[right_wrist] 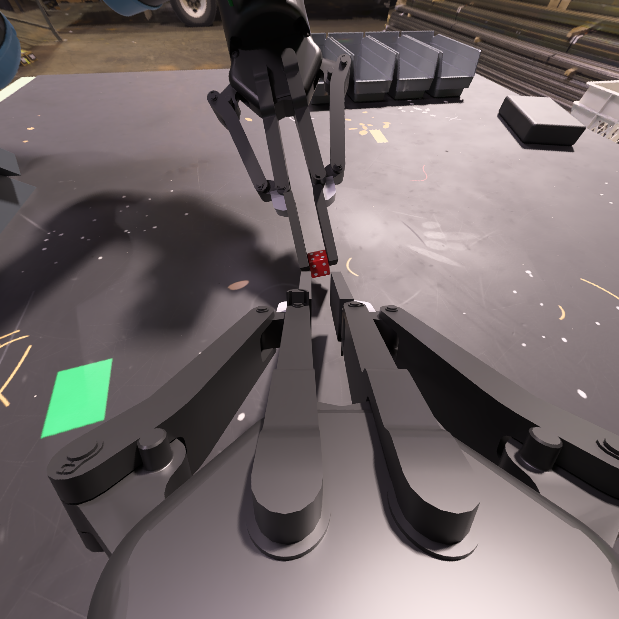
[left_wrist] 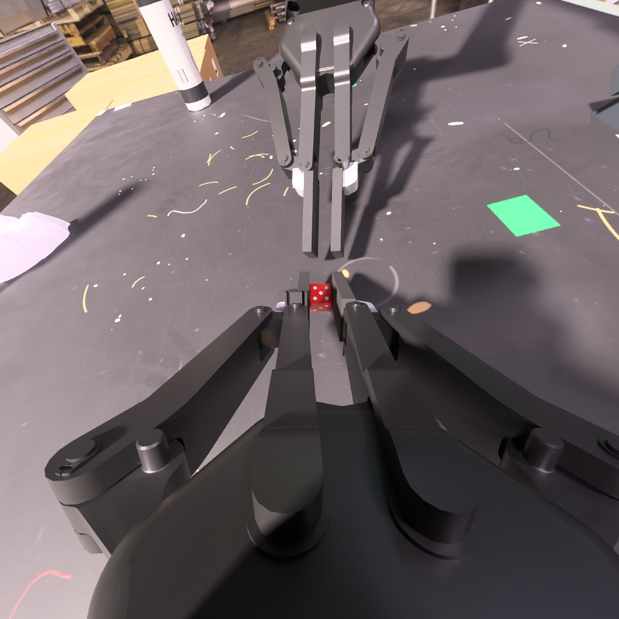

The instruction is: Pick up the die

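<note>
The die [left_wrist: 320,293] is small and red with white pips. My left gripper [left_wrist: 319,277] is shut on it, with one finger on each side, low over the dark table [left_wrist: 167,335]. In the right wrist view, the die [right_wrist: 318,264] sits at the tips of the left gripper [right_wrist: 318,266], which reaches down from the far side. My right gripper [right_wrist: 321,279] faces it, its tips just short of the die. Its fingers are drawn together with a narrow, empty gap. The right gripper also shows in the left wrist view [left_wrist: 323,252], beyond the die. I cannot tell whether the die touches the table.
A green patch [left_wrist: 522,216] [right_wrist: 78,398] lies flat on the table. A white cylinder [left_wrist: 181,60] and a crumpled white thing [left_wrist: 26,241] stand on one side. Grey bins [right_wrist: 402,67], a black box [right_wrist: 539,124] and a white crate [right_wrist: 599,110] sit at the other edge.
</note>
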